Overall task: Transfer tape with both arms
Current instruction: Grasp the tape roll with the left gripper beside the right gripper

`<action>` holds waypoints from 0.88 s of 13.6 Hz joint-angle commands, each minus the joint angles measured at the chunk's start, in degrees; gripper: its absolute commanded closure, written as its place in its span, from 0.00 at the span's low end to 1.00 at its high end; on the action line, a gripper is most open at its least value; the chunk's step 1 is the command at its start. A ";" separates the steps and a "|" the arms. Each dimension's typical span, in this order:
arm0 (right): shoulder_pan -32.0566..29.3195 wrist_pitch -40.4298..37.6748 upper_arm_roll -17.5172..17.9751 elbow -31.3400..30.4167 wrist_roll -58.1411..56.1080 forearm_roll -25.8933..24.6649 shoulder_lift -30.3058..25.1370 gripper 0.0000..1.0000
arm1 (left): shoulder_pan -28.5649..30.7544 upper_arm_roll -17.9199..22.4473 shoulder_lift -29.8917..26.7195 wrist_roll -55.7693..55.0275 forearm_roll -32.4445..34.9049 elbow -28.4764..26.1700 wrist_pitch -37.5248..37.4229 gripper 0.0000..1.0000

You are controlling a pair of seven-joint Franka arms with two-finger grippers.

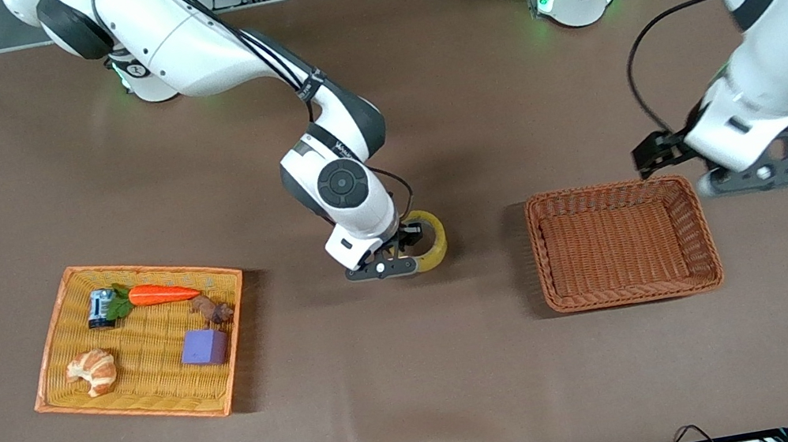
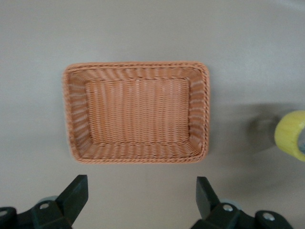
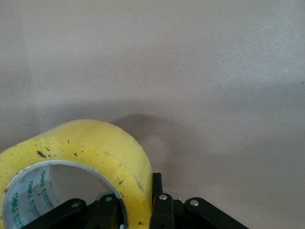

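The tape (image 1: 432,240), a yellowish roll with a pale core, is held roughly flat over the middle of the table, between the two baskets. My right gripper (image 1: 407,244) is shut on its wall, one finger inside the ring and one outside; the right wrist view shows the tape (image 3: 95,152) clamped this way. My left gripper (image 1: 671,154) is open and empty, over the table by the empty brown basket (image 1: 700,234) at the left arm's end. The left wrist view shows the basket (image 2: 76,114) and the tape (image 2: 289,134) beside it, with open fingers (image 2: 76,193).
An orange tray (image 1: 49,359) at the right arm's end holds a toy carrot (image 1: 162,293), a croissant (image 1: 93,371), a purple cube (image 1: 204,346), a battery (image 1: 100,308) and a small brown piece (image 1: 213,309).
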 commanded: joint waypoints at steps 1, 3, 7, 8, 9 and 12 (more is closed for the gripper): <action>1.86 2.06 -0.50 0.91 5.63 -2.45 1.68 0.77 | -2.28 0.21 3.98 -0.42 -0.63 0.67 2.38 0.00; 2.91 5.02 -0.58 0.92 8.79 -2.72 2.82 0.67 | -2.99 0.21 6.36 -0.42 -3.69 0.67 5.79 0.00; 3.80 8.12 -0.94 0.92 11.97 -3.77 3.97 0.52 | -8.60 0.38 9.52 -1.82 -4.94 0.67 9.32 0.00; 3.71 8.04 -0.94 1.00 11.97 -3.77 3.89 0.43 | -9.49 0.38 10.66 -2.87 -4.94 0.67 10.63 0.00; 3.54 7.69 -0.85 1.09 11.97 -3.69 3.80 0.37 | -10.97 0.38 11.54 -4.02 -4.94 0.67 12.47 0.00; 2.66 7.42 -0.85 1.27 11.88 -3.16 2.75 0.00 | -14.58 0.38 15.32 -8.06 -4.85 0.67 18.18 0.00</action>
